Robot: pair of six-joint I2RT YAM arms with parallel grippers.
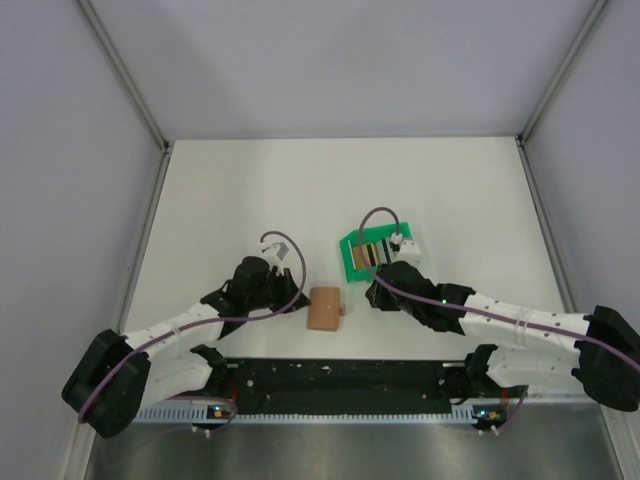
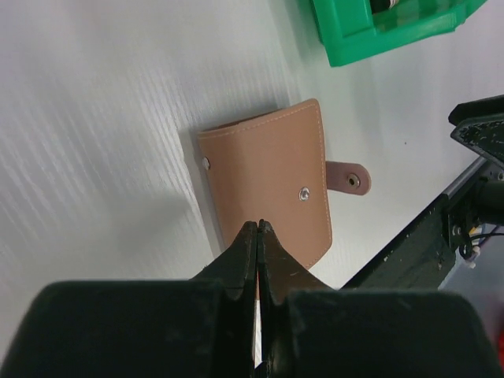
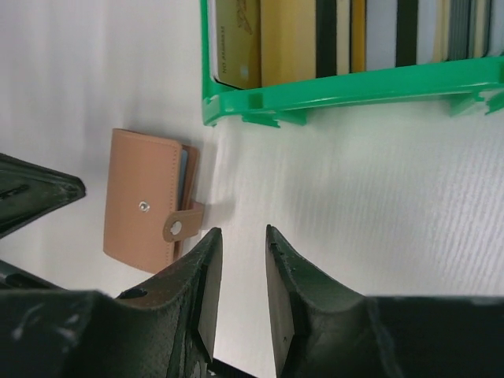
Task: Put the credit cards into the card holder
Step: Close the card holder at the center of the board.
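Fingers of the left gripper (image 2: 257,232) are pressing flat together with nothing pinched between them, their joined tip hanging right at the near edge of the card holder (image 2: 268,177). Whether the tip is actually touching the leather I cannot tell. Closed to a single point like that, it is probably meaning to pin or nudge the holder rather than lift it.

Across from it, the right gripper (image 3: 242,232) is standing partly open and carrying nothing, with bare table (image 1: 230,190) showing through the gap. It is sitting to the right of the holder and just in front of the green tray (image 3: 354,87), likely because it is serving as the fetching arm.

Between the two arms, the tan holder is lying flat and folded on the table, its strap (image 2: 348,179) sticking out to the side unfastened. That is leaving the flap free to be opened.

Just beyond, the credit cards (image 3: 236,39) are standing on edge in a row inside the tray, gold, black and pale ones side by side. Standing that way, each is offering a thin upper edge for pinching. None is looking ready to go in yet.
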